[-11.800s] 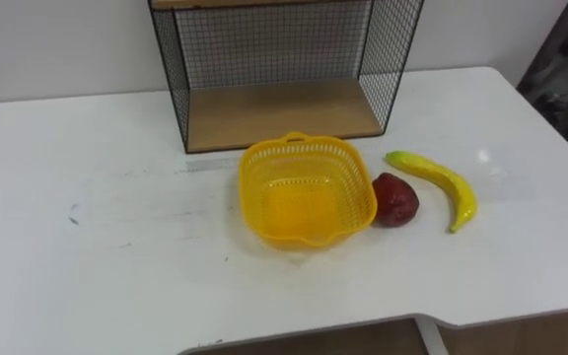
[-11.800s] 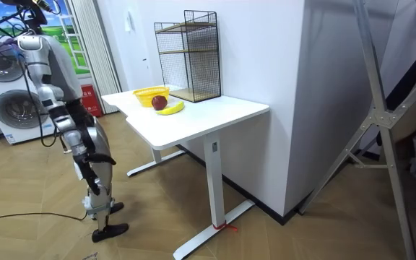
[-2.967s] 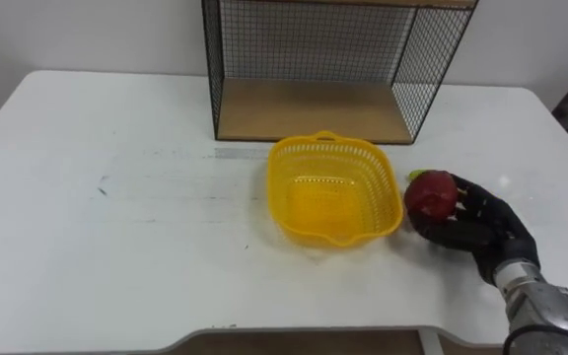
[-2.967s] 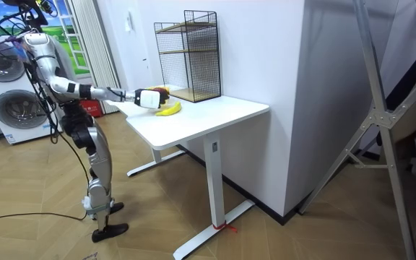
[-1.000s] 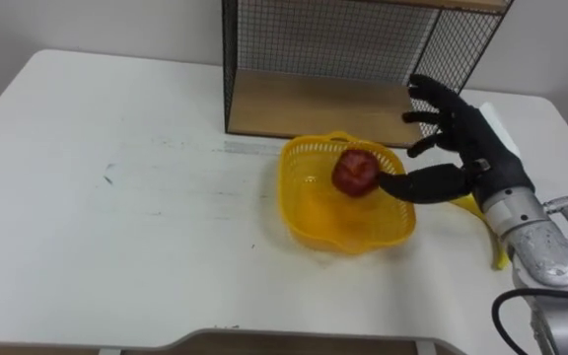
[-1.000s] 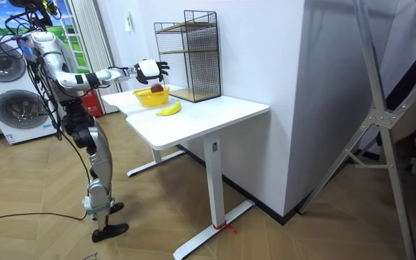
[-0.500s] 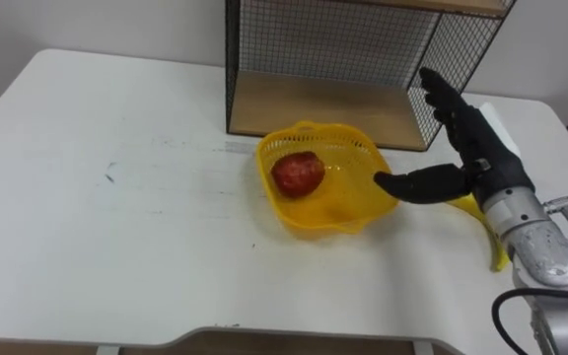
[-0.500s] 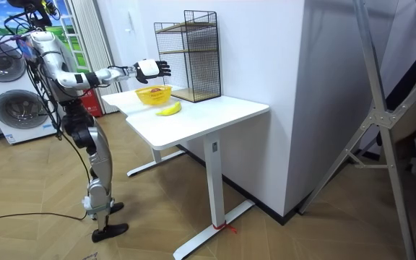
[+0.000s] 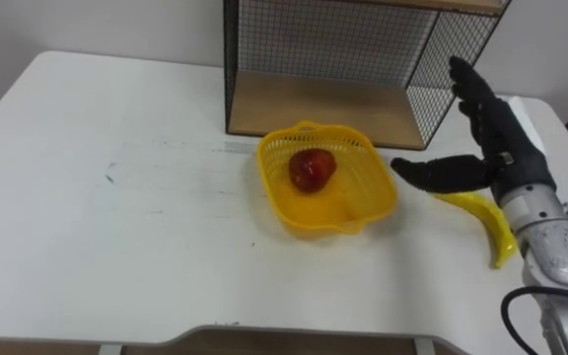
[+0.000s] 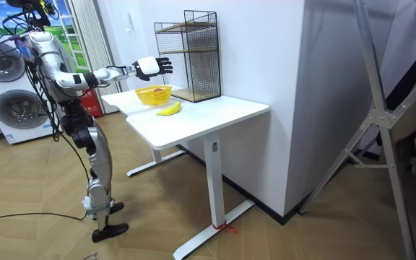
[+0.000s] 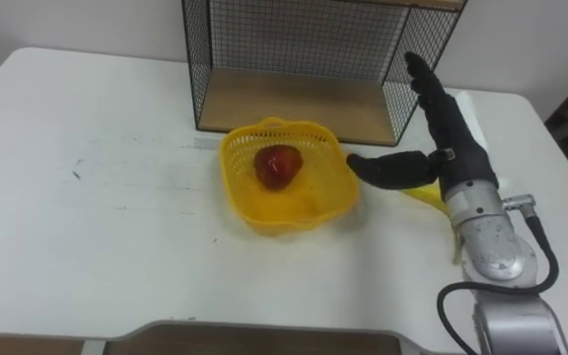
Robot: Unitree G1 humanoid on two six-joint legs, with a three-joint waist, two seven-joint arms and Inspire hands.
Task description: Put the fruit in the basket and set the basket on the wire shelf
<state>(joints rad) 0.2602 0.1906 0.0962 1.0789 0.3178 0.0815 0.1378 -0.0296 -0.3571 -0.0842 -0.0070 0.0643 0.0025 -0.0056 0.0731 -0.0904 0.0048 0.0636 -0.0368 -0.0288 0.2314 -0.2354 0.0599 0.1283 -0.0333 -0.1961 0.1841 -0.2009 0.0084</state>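
The white table (image 9: 116, 237) is lying wide open on the robot's left, a long bare stretch running from the yellow basket (image 9: 368, 202) out to the rounded near edge. The basket is sitting just in front of the wire shelf (image 9: 323, 106), and the shelf's wooden lower floor is facing the robot with its front side open. Inside the basket a red apple (image 9: 311, 169) is resting toward the far wall. Over on the right, the right hand (image 9: 506, 158) is hovering above the table beside the shelf's corner. Its fingers are straight and spread and its thumb is pointing toward the basket's rim. It is gripping nothing and staying just clear of the basket. The banana (image 9: 489, 222) is lying on the table under and in front of that hand, near the right edge and outside the basket. In the room view the robot is standing upright at the table's end, its right arm stretching out over the top, with washing machines (image 10: 6, 108) behind it.
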